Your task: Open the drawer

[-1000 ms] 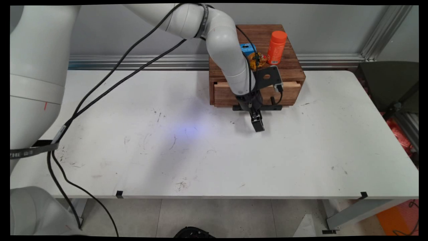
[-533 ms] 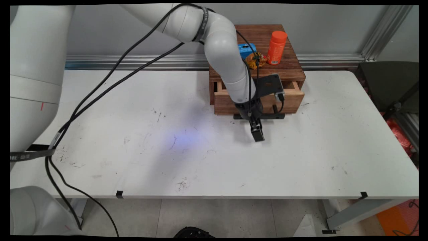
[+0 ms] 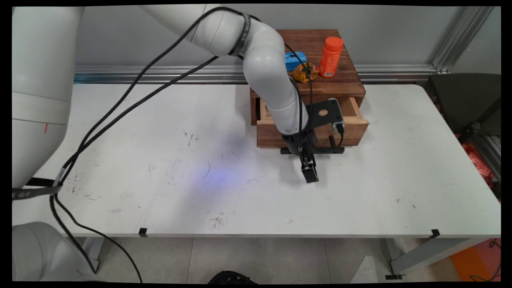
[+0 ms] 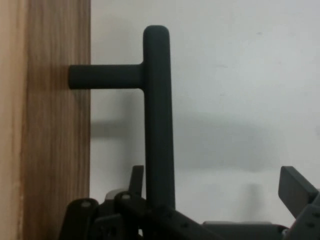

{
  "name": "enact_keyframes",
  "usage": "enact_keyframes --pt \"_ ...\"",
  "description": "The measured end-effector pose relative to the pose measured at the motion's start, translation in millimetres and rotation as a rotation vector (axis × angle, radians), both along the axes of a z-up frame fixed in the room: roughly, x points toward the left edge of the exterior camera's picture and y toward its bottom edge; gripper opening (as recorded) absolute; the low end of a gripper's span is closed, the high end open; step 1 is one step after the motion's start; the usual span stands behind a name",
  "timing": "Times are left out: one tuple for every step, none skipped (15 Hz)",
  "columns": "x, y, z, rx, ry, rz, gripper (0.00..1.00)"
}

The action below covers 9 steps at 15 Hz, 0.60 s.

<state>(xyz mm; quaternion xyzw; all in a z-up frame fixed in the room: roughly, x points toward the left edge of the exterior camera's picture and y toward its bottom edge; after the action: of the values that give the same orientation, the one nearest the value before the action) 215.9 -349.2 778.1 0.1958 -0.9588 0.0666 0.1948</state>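
Note:
A dark wooden cabinet (image 3: 344, 82) stands at the table's back, its light wooden drawer (image 3: 272, 138) pulled partly out. A black bar handle (image 3: 337, 150) runs along the drawer's front. My gripper (image 3: 309, 162) is open at that handle. In the hand view the handle (image 4: 159, 125) stands between the fingers, close against the left fingertip (image 4: 136, 176), which sits between the bar and the drawer front (image 4: 55, 150). The right fingertip (image 4: 296, 187) is far off over the white table. On the cabinet's top are an orange bottle (image 3: 331, 57), a blue packet (image 3: 295, 60) and a golden wrapped snack (image 3: 302, 74).
The white table (image 3: 200, 180) is scuffed with dark marks. Black cables (image 3: 120, 108) hang from the arm across the table's left half. A dark chair (image 3: 468, 104) stands past the right edge. A metal rail (image 3: 160, 74) runs along the wall.
The gripper has moved toward the table's near side, and the drawer has come out of the cabinet with it, step by step over the three frames.

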Motion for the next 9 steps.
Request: enact_keyframes --pt "-2 5 0 0.004 0.002 -0.002 1.00" --pt "-5 10 1 0.008 0.004 -0.005 1.00" --pt "-7 15 2 0.013 0.007 -0.007 1.00" --pt "-10 21 2 0.017 0.008 -0.009 1.00" --pt "-12 27 3 0.021 0.010 -0.011 1.00" --pt "-15 33 3 0.025 0.011 -0.013 1.00" --pt "-17 37 3 0.028 0.012 -0.014 1.00" --pt "-19 43 4 0.031 0.013 -0.016 1.00" --pt "-21 48 4 0.034 0.013 -0.017 1.00"
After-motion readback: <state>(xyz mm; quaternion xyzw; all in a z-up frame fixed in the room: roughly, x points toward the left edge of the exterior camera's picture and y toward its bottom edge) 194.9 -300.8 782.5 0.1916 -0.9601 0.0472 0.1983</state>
